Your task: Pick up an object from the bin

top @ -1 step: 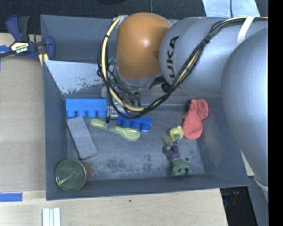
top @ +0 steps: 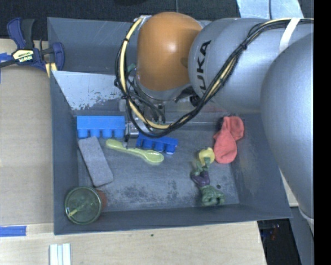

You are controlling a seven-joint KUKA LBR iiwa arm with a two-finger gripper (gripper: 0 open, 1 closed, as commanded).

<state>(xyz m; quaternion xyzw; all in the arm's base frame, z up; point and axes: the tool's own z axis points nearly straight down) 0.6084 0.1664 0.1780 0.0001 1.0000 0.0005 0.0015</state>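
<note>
Because the small blue toothed bar (top: 156,144) lies mid-bin with its long axis running left to right, we judge it the nearest pick, just below and right of the hand (top: 135,127) in the view. The pale green spoon (top: 137,151) touches its lower edge and a larger blue block (top: 99,127) sits just left. We cannot tell whether the hand is released or clenched.

Scuffed matt metal bin (top: 63,148), glossy plastic spoon (top: 132,151)
</note>
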